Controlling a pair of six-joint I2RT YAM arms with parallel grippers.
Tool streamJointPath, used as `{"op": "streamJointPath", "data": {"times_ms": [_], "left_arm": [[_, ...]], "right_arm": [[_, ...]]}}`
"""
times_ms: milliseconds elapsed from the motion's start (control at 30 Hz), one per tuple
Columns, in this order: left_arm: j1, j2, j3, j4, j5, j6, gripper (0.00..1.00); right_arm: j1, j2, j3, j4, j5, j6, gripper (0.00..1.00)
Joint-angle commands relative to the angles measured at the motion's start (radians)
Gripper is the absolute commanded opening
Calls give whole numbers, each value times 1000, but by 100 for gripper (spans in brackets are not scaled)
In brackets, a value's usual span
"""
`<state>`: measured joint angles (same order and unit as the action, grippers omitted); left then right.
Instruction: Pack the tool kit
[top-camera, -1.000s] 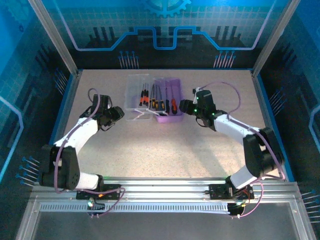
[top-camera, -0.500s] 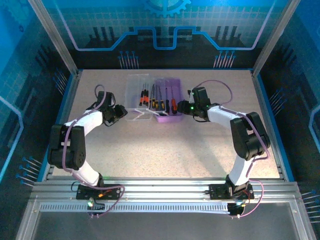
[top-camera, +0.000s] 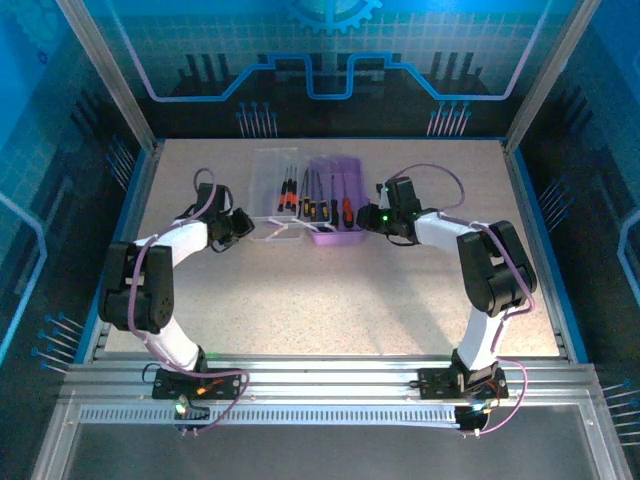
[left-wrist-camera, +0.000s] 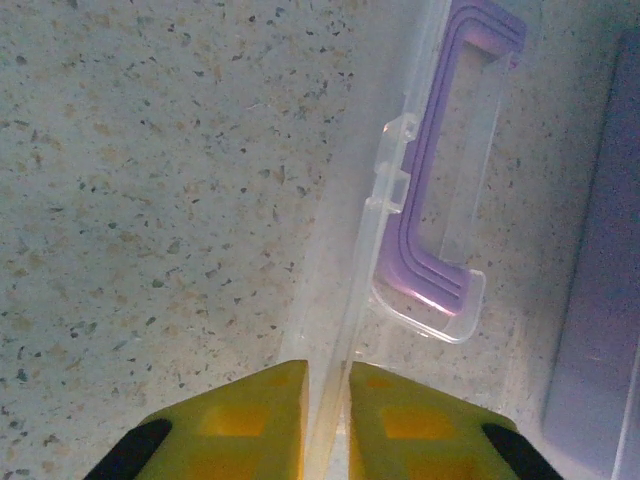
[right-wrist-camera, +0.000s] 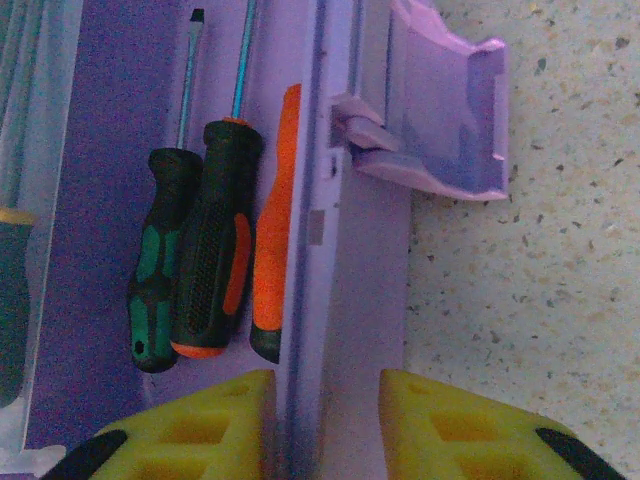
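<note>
The tool kit lies open at the back of the table, with its clear lid (top-camera: 268, 190) on the left and its purple base (top-camera: 337, 232) on the right. Several screwdrivers (top-camera: 312, 205) lie inside. My left gripper (top-camera: 243, 229) is at the lid's left edge. Its yellow fingers (left-wrist-camera: 250, 425) are closing around the thin clear lid rim (left-wrist-camera: 350, 320), beside the lid's purple handle half (left-wrist-camera: 425, 200). My right gripper (right-wrist-camera: 327, 425) straddles the base's right wall (right-wrist-camera: 345, 300) and is closing on it. One finger is inside near the orange-black screwdriver (right-wrist-camera: 215, 250), and the other is outside.
A green-handled screwdriver (right-wrist-camera: 152, 290) and an orange one (right-wrist-camera: 272, 230) lie against the wall inside the base. The purple handle half (right-wrist-camera: 445, 110) juts from the base onto the speckled table (right-wrist-camera: 540, 280). Blue frame rails (top-camera: 130, 200) bound the table.
Both arms have folded in toward the case. The left jaws have narrowed around the lid's edge and the right jaws around the base's wall. The case has not moved.
</note>
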<state>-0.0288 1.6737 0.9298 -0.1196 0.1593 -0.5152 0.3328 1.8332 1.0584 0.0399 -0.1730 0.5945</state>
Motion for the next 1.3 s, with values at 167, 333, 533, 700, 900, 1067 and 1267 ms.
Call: {"op": "streamJointPath", "data": {"times_ms": [167, 333, 533, 700, 900, 1067, 1267], "left_arm": [[6, 0, -10, 31, 14, 29, 9], [4, -59, -34, 16, 12, 25, 5], [1, -174, -35, -67, -35, 27, 0], [-14, -263, -30, -133, -74, 40, 0], [-48, -304, 32, -255, -150, 91, 0], [-65, -304, 96, -348, -187, 118, 0], [-105, -305, 153, -431, -220, 159, 0]], "right_arm": [[-8, -42, -61, 41, -46, 42, 29], [-5, -74, -92, 61, -72, 62, 29], [1, -118, -132, 83, -93, 83, 28], [9, -152, -173, 108, -98, 96, 28], [9, -192, -213, 105, -112, 94, 32], [-12, -254, -206, 74, -96, 81, 39], [-28, -248, -187, 41, -33, 75, 41]]}}
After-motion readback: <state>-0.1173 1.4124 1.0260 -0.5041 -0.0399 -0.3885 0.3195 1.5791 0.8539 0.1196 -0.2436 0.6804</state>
